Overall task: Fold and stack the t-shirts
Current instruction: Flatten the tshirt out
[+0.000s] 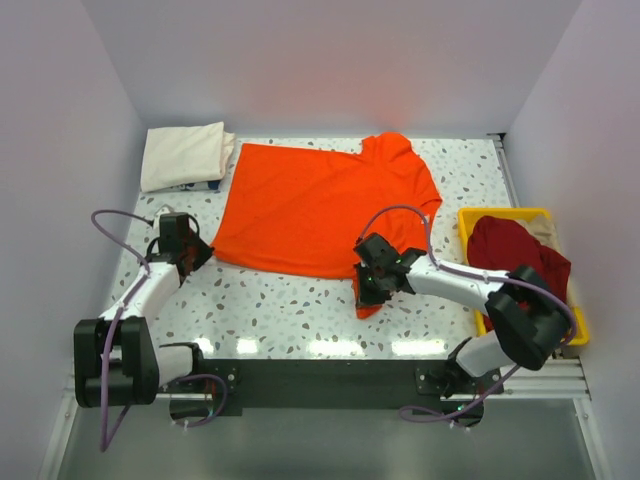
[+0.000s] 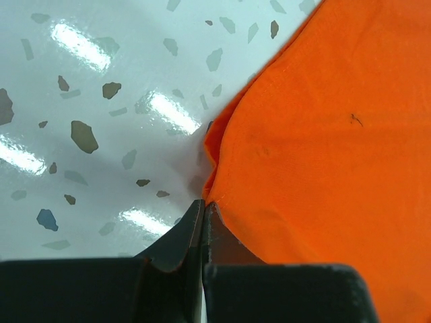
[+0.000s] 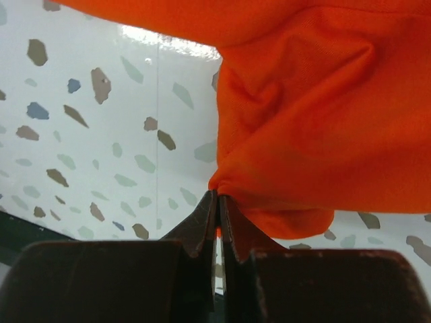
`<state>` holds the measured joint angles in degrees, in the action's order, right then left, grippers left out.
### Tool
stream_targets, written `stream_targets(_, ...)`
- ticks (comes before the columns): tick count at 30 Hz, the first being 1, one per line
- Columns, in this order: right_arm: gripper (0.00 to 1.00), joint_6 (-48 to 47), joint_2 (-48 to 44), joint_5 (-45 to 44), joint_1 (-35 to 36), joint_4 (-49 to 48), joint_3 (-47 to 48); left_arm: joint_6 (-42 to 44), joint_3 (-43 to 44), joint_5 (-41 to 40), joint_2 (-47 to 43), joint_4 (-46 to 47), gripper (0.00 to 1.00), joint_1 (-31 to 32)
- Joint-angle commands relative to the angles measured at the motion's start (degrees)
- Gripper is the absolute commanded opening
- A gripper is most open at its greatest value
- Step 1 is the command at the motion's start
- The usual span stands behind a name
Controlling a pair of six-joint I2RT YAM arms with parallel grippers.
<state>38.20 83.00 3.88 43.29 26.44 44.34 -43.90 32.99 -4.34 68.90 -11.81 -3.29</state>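
Our left and right jaws each pinch the near edge of the orange t-shirt; we should let go with the right and move it to the shirt's right end, keeping the left corner pinched.

Left arm and right arm: white tubes, black joints. Lilac cables loop behind the jaws; dark fingers taper to wedges.

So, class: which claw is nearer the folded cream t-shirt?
Left. The left claw pinches a corner of the orange t-shirt, just on the robot's side of the cream t-shirt. The right claw grips the same shirt's hem, far off to the right.
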Motion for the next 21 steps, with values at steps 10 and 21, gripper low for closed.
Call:
stream_targets(10,0.56,0.7,-15.1,-14.4,-15.1,5.0,1.0,2.9,4.9,3.1,0.6,-0.5,0.0,0.3)
stream_targets(21,0.45,4.3,-4.3,-15.6,-32.9,-3.8,-1.3,6.6,7.2,5.9,0.3,-3.0,0.0,-0.6)
